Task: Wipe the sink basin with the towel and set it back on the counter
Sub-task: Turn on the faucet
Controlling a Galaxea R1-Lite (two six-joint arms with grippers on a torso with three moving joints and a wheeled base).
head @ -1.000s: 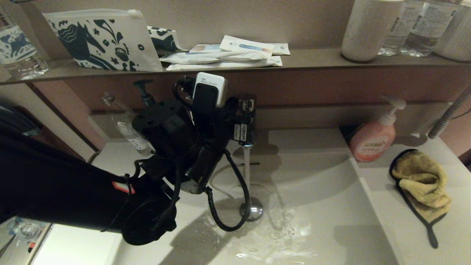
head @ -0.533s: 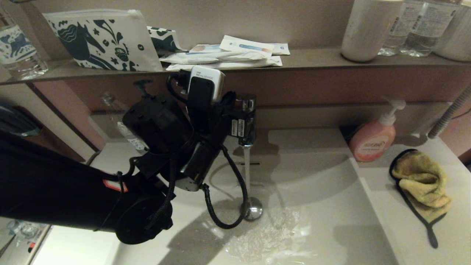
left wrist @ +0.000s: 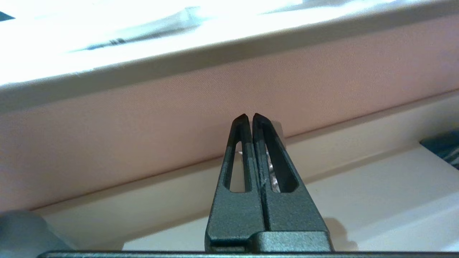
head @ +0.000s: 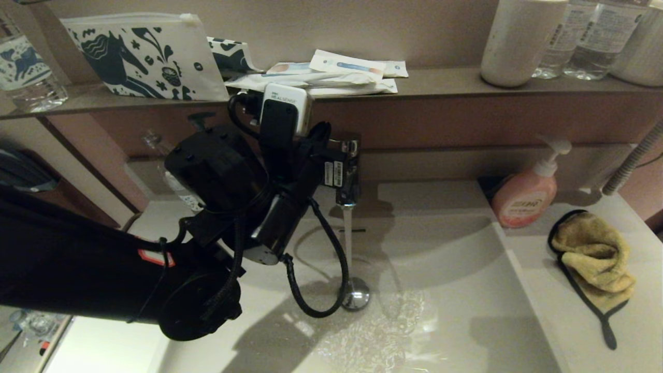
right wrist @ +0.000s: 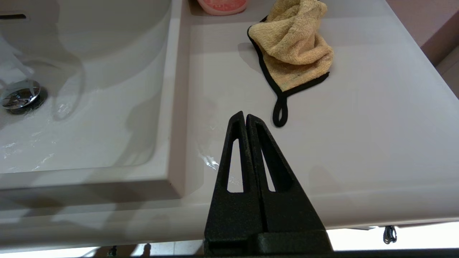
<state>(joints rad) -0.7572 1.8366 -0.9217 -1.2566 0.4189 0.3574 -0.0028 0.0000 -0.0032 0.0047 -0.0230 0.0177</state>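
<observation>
The small mustard-yellow fluffy towel (head: 595,256) with black edging lies crumpled at the right of the head view on the glossy off-white counter (head: 570,331), beside the wet sink basin (head: 456,290). It looks soft and light, best pinched at its bunched top. The left gripper (left wrist: 249,116) is clenched empty near the tap; the right gripper (right wrist: 245,115) is clenched empty too, parked short of the towel's loop.

1 mustard-yellow fluffy towel with black edging (head: 593,256) lies on the off-white glossy counter (head: 637,331). 1 pink pump soap bottle (head: 524,199), 1 chrome round drain plug (head: 355,296) and 1 chrome tap (head: 348,171) show. On the brown shelf (head: 445,83): 2 white pouches with dark blue prints (head: 150,57), 2 white cylindrical cups (head: 518,41).
</observation>
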